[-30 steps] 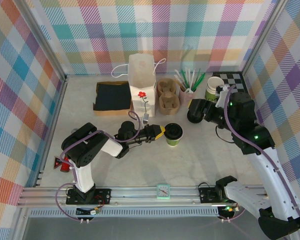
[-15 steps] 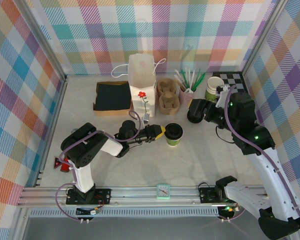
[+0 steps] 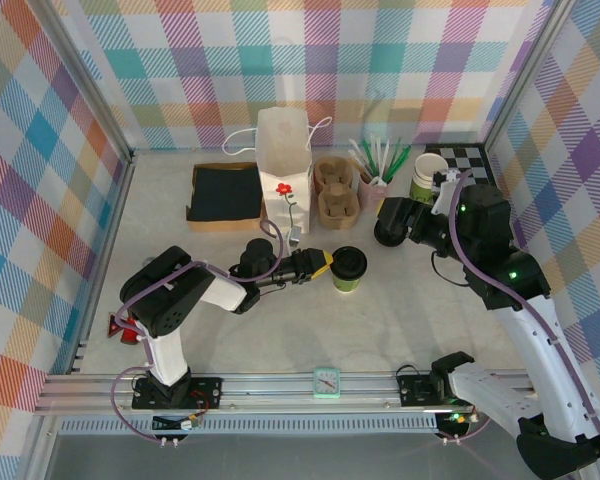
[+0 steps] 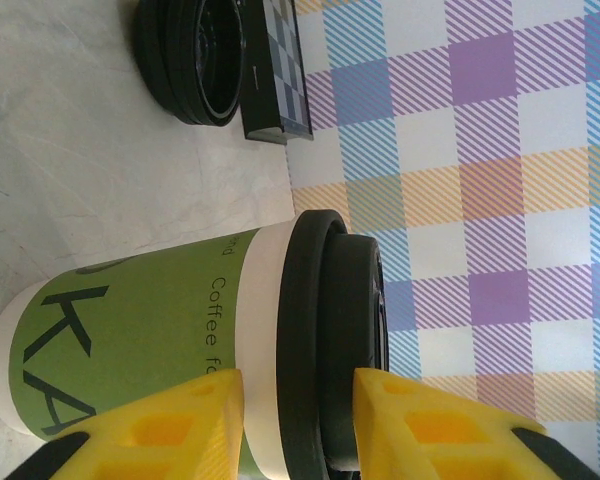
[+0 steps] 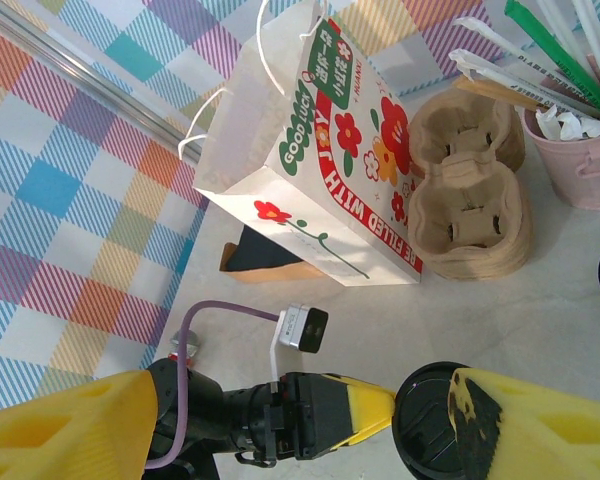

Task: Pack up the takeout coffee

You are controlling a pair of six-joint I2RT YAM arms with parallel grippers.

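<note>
In front of the paper bag (image 3: 284,165), the left gripper (image 3: 327,263) is pointing rightward, its yellow fingers (image 4: 170,425) slightly parted and gripping nothing, their gap lying along the cup's upright axis, level with the black lid (image 4: 325,340). The takeout coffee (image 3: 348,268) is standing at those tips, in front and right of the bag. Farther right of the bag, the right gripper (image 5: 310,440) is hanging wide open, empty, less near.

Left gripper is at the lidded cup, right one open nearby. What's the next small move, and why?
Probably draw the left gripper back from the takeout coffee. Its fingers look parted and stacked along the cup's height, not around its sides, so it seems to have no hold, while the open right gripper faces the lid and could take it.
</note>
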